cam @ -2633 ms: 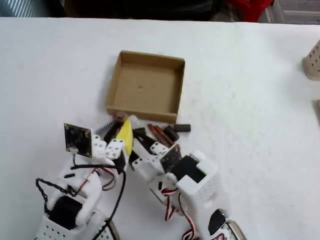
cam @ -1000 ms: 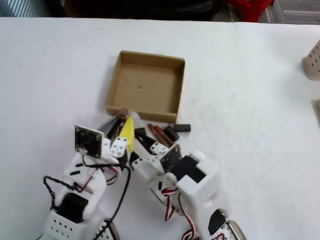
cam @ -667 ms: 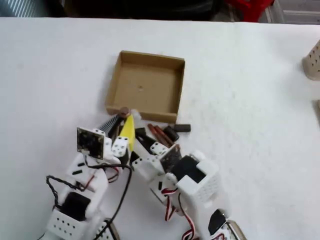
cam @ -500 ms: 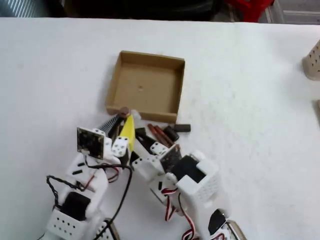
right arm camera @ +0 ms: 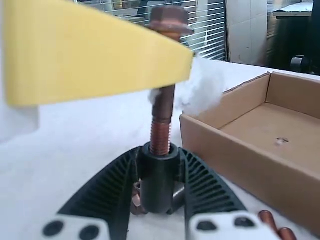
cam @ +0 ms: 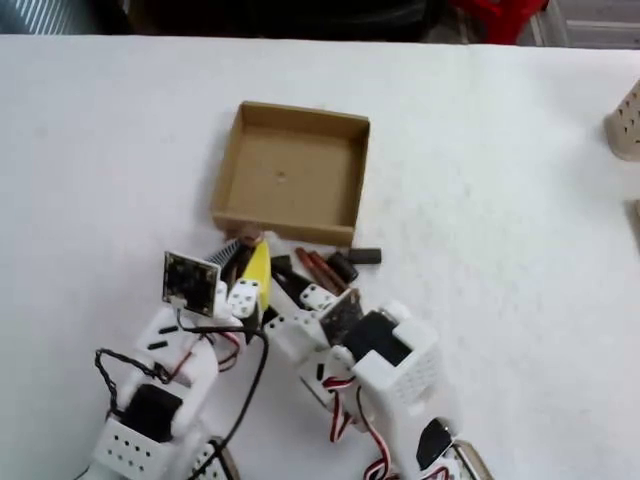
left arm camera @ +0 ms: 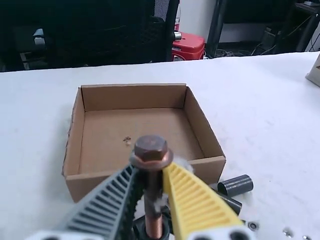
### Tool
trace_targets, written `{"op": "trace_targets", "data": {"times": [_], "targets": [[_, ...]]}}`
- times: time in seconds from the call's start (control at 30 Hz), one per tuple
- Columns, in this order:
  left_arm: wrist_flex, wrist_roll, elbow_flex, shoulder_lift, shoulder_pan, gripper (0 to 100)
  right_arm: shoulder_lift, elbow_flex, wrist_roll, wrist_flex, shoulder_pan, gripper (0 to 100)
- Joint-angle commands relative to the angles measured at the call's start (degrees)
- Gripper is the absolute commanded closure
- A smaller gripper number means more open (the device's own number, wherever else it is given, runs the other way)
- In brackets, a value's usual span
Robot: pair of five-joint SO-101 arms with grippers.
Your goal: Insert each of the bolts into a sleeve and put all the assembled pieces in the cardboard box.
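Observation:
My left gripper [left arm camera: 150, 171], with one grey and one yellow finger [cam: 257, 270], is shut on a copper bolt [left arm camera: 151, 150] held upright. The bolt's threaded end [right arm camera: 160, 135] sits in the mouth of a black sleeve [right arm camera: 159, 176]. My right gripper [right arm camera: 159, 159], with black fingers, is shut on that sleeve just above the table. Both grippers meet right in front of the cardboard box [cam: 290, 228], which holds nothing. The bolt head [cam: 249, 238] is up in the air, clear of the box's front wall [left arm camera: 100, 180].
Two loose copper bolts [cam: 318, 268] and two dark sleeves [cam: 343, 266] [cam: 366, 256] lie by the box's front right corner. A beige perforated object [cam: 625, 125] stands at the table's right edge. The table is white.
My left arm has swung right and brought the bolt down over the sleeve in the right gripper. The right arm has kept still.

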Motion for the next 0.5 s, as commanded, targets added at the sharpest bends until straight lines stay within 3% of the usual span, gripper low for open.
{"op": "trace_targets", "data": {"times": [0.0, 0.3, 0.47], "targets": [[1.32, -0.26, -0.26, -0.92, 0.75, 98, -0.31, 0.18, 0.97, -1.27, 0.31, 98.1], [11.60, -0.79, -0.18, -0.92, 3.38, 98, -0.31, 0.18, 0.97, -1.27, 0.40, 98.1], [17.32, -7.21, -0.18, -0.92, 3.30, 98, -0.66, 0.18, 0.97, -1.27, 0.48, 98.1]]}}
